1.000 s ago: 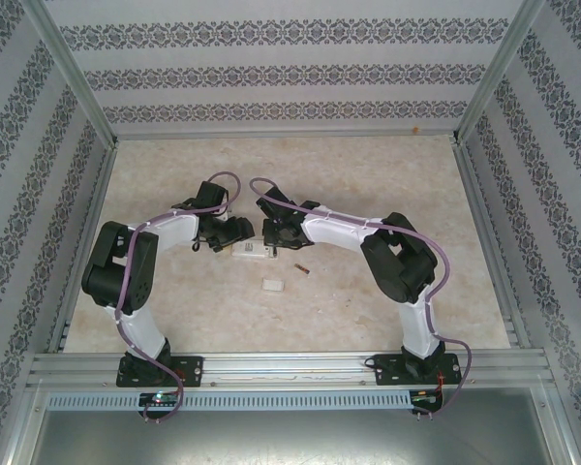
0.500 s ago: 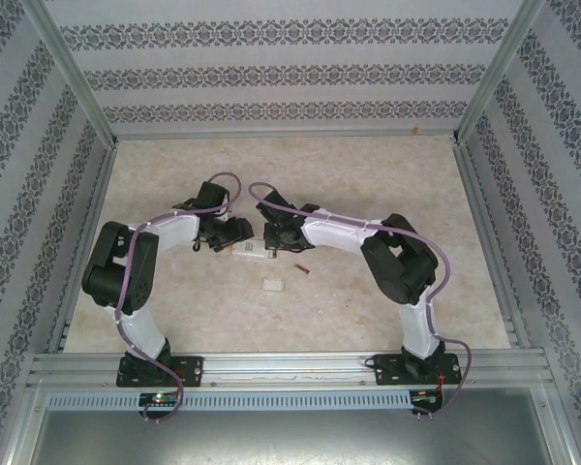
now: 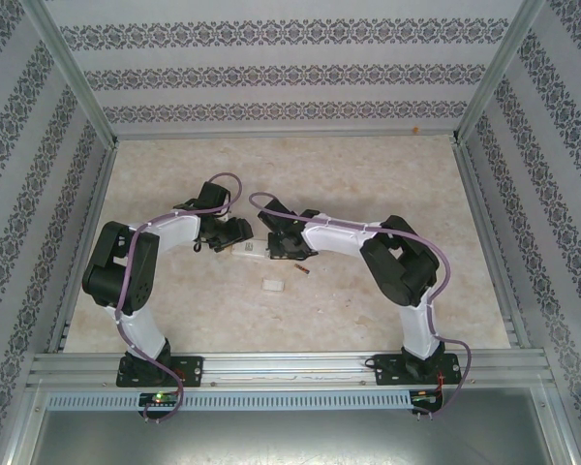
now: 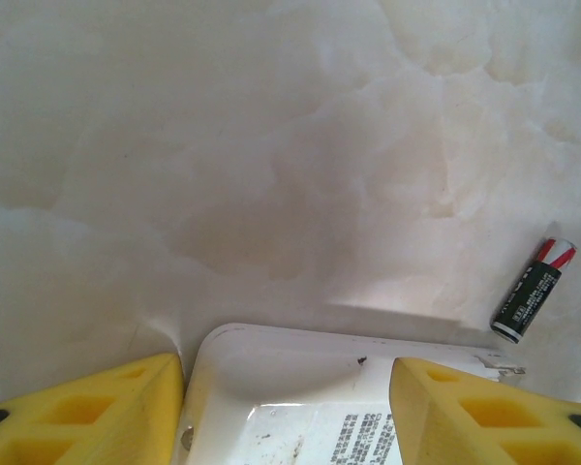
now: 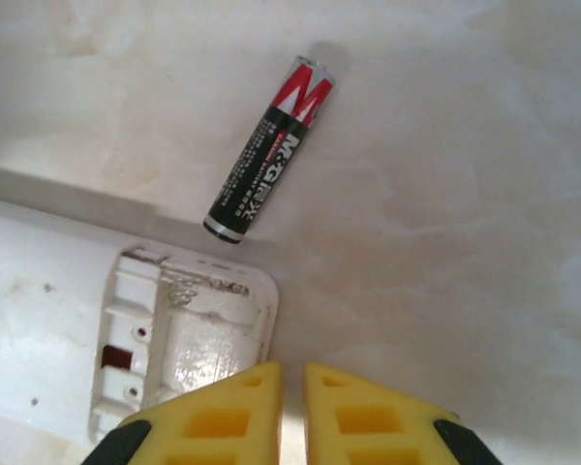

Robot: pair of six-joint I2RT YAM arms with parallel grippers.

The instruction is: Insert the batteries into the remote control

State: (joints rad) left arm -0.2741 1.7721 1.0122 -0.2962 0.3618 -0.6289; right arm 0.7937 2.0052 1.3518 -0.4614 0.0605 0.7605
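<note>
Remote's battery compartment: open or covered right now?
Open. The right wrist view shows the battery compartment uncovered, its spring exposed; one battery lies on the table beside the remote.

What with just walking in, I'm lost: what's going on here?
Two arms are working on a white remote lying back-up with its battery compartment open. The left gripper hangs over one end of it, jaws apart. The right gripper, shut and holding nothing, sits at the compartment's edge. One battery lies loose on the table beside the remote, not yet in.

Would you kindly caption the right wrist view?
Shut end effector near the remote control's open battery bay; a battery lies beside.
</note>
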